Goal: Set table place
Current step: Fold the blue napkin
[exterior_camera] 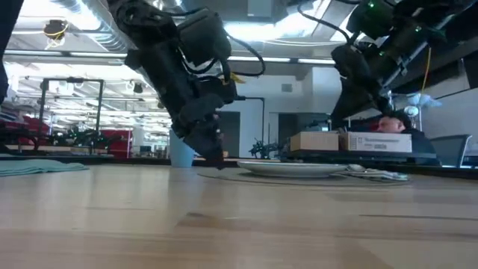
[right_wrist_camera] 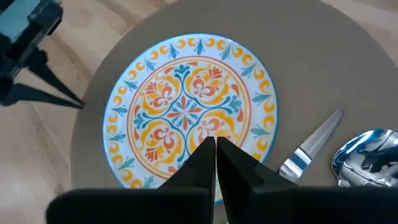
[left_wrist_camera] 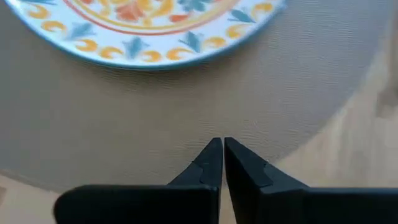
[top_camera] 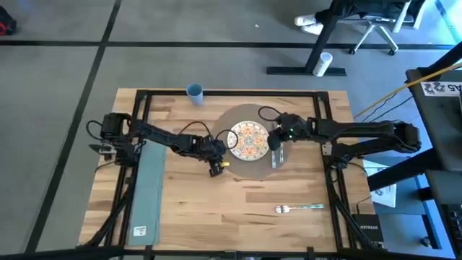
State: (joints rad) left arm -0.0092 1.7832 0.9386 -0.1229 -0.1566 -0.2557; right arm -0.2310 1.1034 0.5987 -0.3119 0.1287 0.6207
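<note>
Round grey-brown placemat [top_camera: 249, 141] lies mid-table, bearing the patterned plate [top_camera: 250, 139]; knife and spoon sit at its right. Left gripper [left_wrist_camera: 222, 149], closed and empty, hovers over the placemat's left edge. Right gripper [right_wrist_camera: 214, 149], closed and empty, hangs above the plate. The silver fork [top_camera: 298, 209] lies well apart, near-right. Recommended: open fully and grasp it by the handle.

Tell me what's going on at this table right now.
A two-armed robot is setting a place on the table. The patterned plate sits on the round placemat, with a knife and spoon beside it. The left gripper, shut, is at the placemat's edge; the right gripper, shut, hovers over the plate. A fork, teal napkin and blue cup lie apart.
</note>
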